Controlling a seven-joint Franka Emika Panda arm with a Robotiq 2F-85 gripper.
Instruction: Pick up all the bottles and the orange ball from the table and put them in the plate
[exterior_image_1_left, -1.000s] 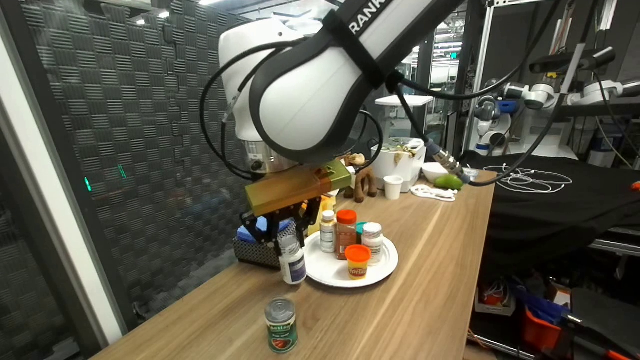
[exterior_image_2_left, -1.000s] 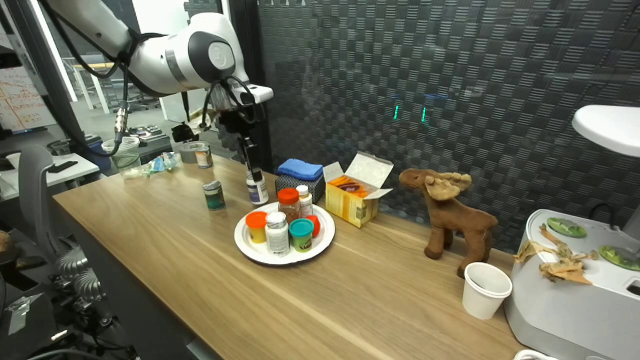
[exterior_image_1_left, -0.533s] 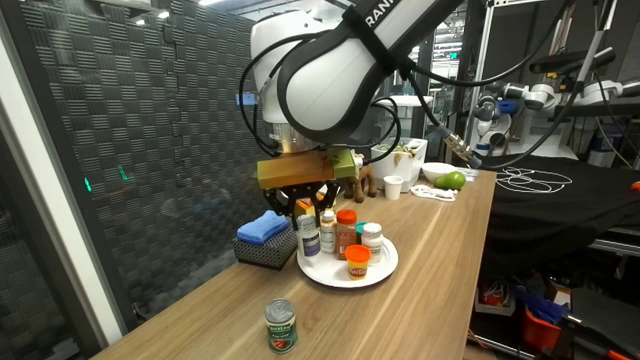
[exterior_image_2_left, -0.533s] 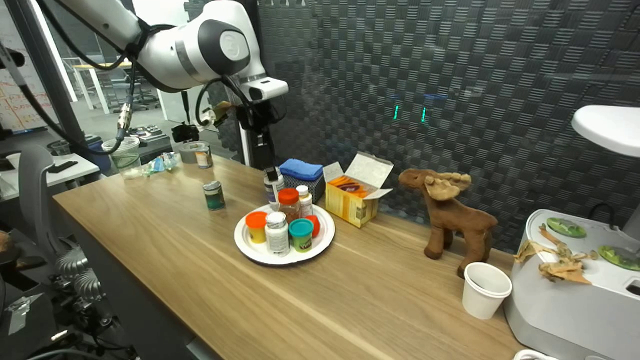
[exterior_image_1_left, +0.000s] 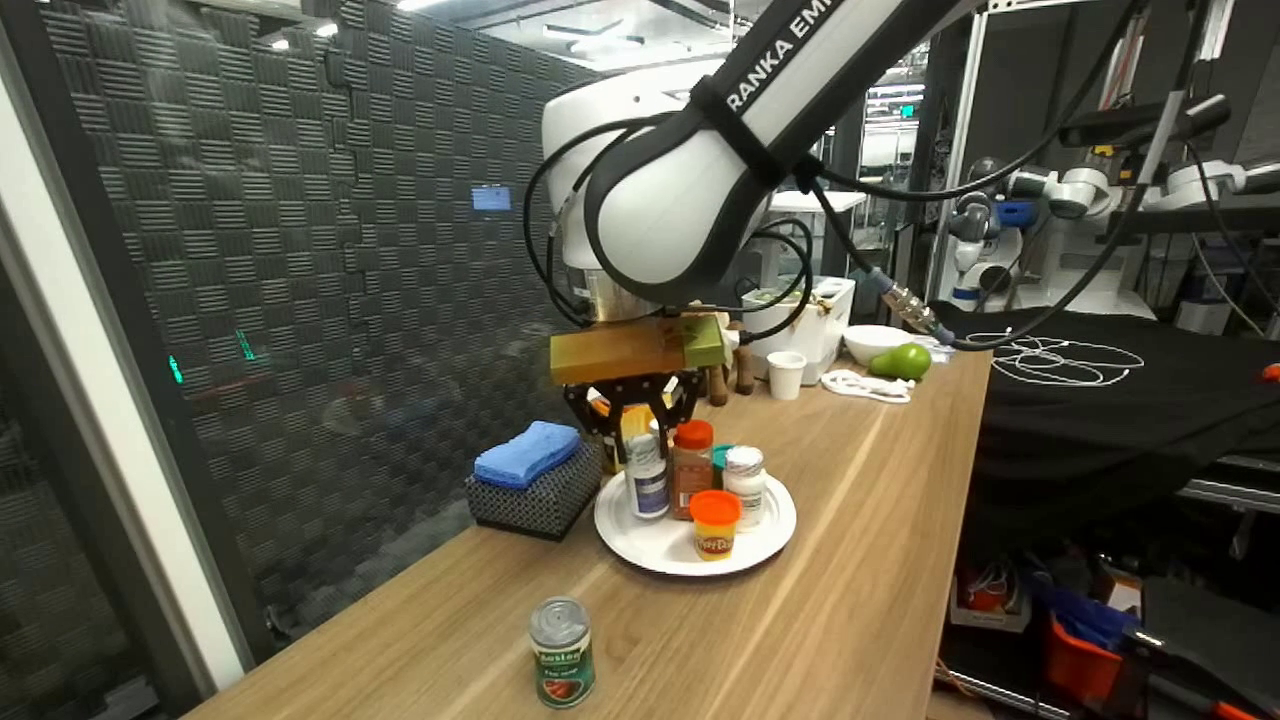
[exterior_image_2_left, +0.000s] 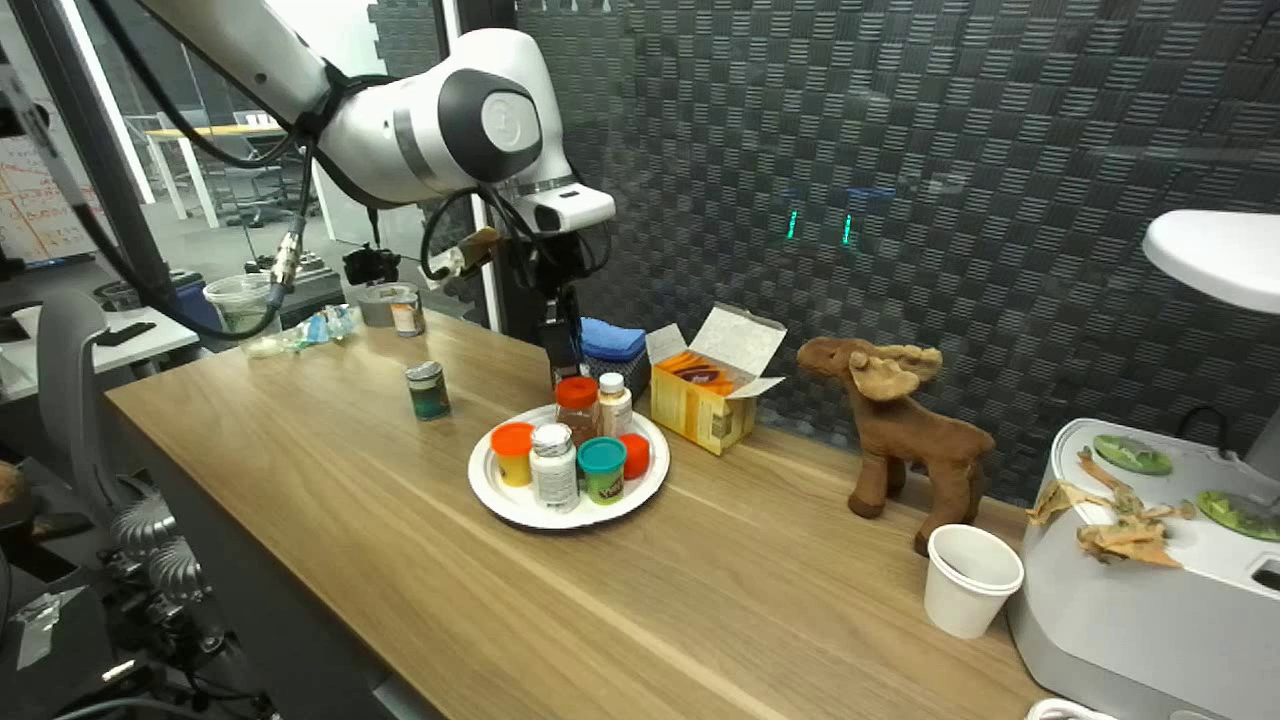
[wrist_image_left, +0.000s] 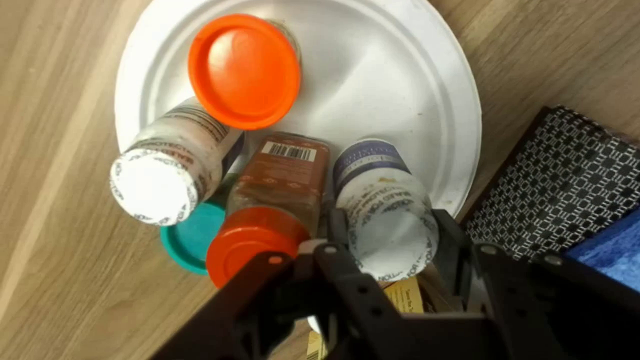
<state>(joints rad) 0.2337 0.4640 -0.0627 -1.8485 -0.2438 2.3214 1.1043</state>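
Note:
My gripper is shut on a white bottle with a purple label, upright over the plate's inner area; I cannot tell if its base touches. In the wrist view the fingers clasp this bottle's neck and cap. On the plate stand a red-capped spice bottle, a white-capped bottle, a white bottle, an orange-lidded tub and a teal-lidded tub. The orange-red ball sits behind the teal-lidded tub, hidden in the other views.
A soup can stands on the wooden table off the plate. A patterned box with a blue cloth is close beside the plate. An open yellow carton, a toy moose and paper cups stand beyond.
My gripper has carried the purple-labelled bottle from beside the plate, rightward in both exterior views, then lower over the plate. The white-capped bottle and ball have shifted slightly.

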